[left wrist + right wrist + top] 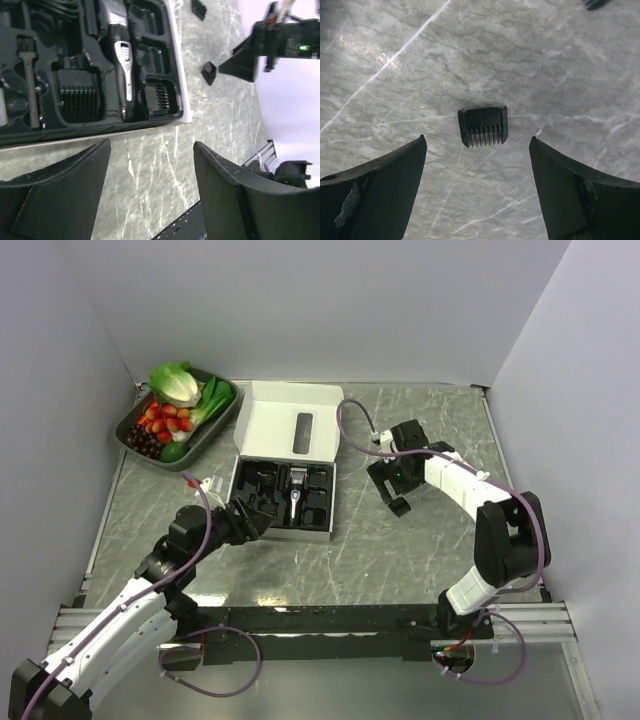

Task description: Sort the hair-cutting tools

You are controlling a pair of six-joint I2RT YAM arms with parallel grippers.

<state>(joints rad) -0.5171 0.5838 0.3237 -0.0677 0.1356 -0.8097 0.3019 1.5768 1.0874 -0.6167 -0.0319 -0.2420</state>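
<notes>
My right gripper (pixel 477 167) stands wide open with nothing in it, hanging over the grey marbled counter (pixel 395 60). A small black comb guard (pixel 483 126) lies flat on the counter just ahead of the gap between my fingers, teeth toward me. It touches neither finger (a strip of bare counter shows on each side). A second black piece (pixel 594 4) peeks in at the top edge of that wrist view, too cut off to name.

My left gripper (pixel 150 172) is open as well and holds nothing. It hovers over bare counter just short of the near edge of the white box (pixel 150 127). In the box's black insert the hair clipper (pixel 122 55) lies in the long middle slot. In the left wrist view a wide guard (pixel 80 102) sits in the compartment to its left, a narrower guard (pixel 161 95) in the one to its right, and a little brush (pixel 29 75) in a thin slot farther left.

From above, the box lid (pixel 290 420) lies open behind the insert, and a tray of vegetables and fruit (pixel 222 418) sits beside it at the far left.
</notes>
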